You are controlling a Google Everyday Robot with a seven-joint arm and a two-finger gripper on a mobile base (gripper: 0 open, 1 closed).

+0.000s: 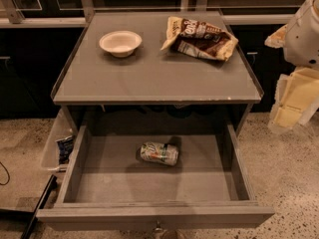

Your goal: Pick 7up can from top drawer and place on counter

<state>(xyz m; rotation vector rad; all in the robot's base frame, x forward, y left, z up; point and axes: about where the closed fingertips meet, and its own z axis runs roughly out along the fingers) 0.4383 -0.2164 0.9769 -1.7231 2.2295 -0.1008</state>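
Drawer is pulled open for access; can is laid sideways inside; gripper is parked right, empty, fully open.

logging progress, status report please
End effector at right, beside flat grey counter. Pale silvery 7up can lying in open grey wooden top drawer. Nothing covering it.

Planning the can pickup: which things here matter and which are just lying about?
For the job: 7up can, on its side in the open top drawer; counter; gripper, at the view's right edge.
Lying about: bowl and snack bag, on the counter.
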